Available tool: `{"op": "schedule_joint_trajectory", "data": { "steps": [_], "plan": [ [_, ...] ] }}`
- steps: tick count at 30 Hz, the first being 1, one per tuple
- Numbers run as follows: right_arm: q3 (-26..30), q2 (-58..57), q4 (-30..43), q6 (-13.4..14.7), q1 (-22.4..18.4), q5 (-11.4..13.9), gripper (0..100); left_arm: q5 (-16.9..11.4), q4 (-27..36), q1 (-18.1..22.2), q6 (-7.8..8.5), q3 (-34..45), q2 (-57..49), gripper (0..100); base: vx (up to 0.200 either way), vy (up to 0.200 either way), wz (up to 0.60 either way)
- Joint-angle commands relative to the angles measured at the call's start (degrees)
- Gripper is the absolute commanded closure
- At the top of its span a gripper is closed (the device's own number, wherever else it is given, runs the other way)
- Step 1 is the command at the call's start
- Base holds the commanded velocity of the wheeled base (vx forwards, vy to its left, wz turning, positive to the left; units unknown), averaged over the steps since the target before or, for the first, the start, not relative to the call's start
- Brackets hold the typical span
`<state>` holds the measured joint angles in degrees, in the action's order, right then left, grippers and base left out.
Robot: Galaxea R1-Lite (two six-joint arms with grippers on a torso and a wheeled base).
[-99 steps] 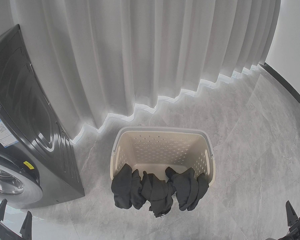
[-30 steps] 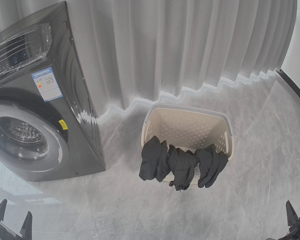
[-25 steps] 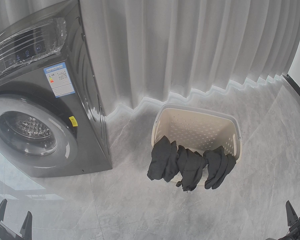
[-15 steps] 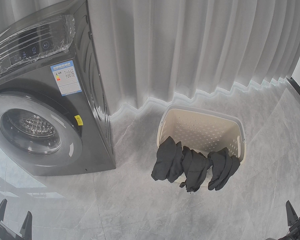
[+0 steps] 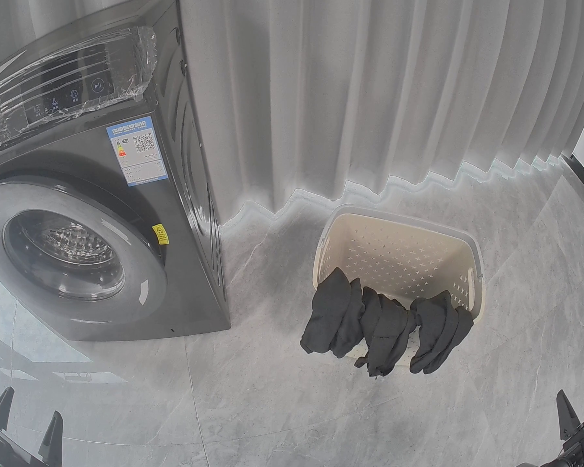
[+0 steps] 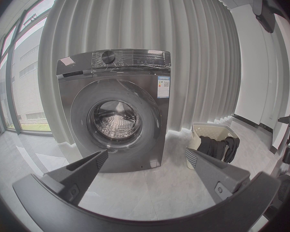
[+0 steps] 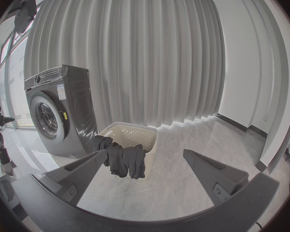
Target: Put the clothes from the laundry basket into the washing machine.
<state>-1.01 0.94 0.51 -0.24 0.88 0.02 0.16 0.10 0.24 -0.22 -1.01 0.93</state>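
Both arms low, nothing held. Left gripper [image 6: 145, 152]: fingers [image 6: 87, 168] spread wide, bare floor between them, pointed at the washing machine [image 6: 114, 113] from the front. Right gripper [image 7: 145, 153]: fingers [image 7: 212, 171] spread wide too, nothing between them, pointed at the laundry basket [image 7: 151, 139]. In the head view the left gripper [image 5: 31, 403] sits at the near left corner and the right gripper [image 5: 577, 384] at the near right corner, both well short of machine and basket. The washing machine is a dark grey front-loader on the left, back to the white curtain [image 5: 383, 79]; its round door [image 5: 65, 254] sits flush on the front and the drum shows through the glass. The control panel [image 5: 65, 89] is wrapped in clear film, with a label sticker [image 5: 136, 150] below it and a small yellow sticker [image 5: 160, 233] by the door. The basket is beige with a grey rim and stands upright on the grey tiled floor [image 5: 272, 410], to the right of the machine, with a strip of floor between them. The clothes [image 5: 383, 322], dark, are draped over the basket's near rim in three clumps and hang down its outer side. The basket's far inner wall is bare. A window [image 6: 22, 81] is on the machine's other side.
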Motion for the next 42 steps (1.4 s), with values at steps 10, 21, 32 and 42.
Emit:
{"op": "schedule_joint_trajectory", "data": {
  "steps": [10,21,32,42],
  "plan": [
    [0.7,-0.6,-0.1,0.0,0.0,0.0,0,0.0,0.0,0.0,-0.04,1.0,-0.8,0,0.0,0.0,0.42],
    [0.7,-0.6,0.0,0.0,0.0,0.0,0,0.0,0.0,0.0,-0.04,1.0,-0.8,0,0.0,0.0,0.0],
    [0.7,-0.6,-0.1,0.0,0.0,0.0,0,0.0,0.0,0.0,-0.13,1.0,-0.8,0,0.0,0.0,0.38],
    [0.7,-0.6,-0.1,0.0,0.0,0.0,0,0.0,0.0,0.0,-0.22,1.0,-0.8,0,0.0,0.0,0.12]
  ]
}}
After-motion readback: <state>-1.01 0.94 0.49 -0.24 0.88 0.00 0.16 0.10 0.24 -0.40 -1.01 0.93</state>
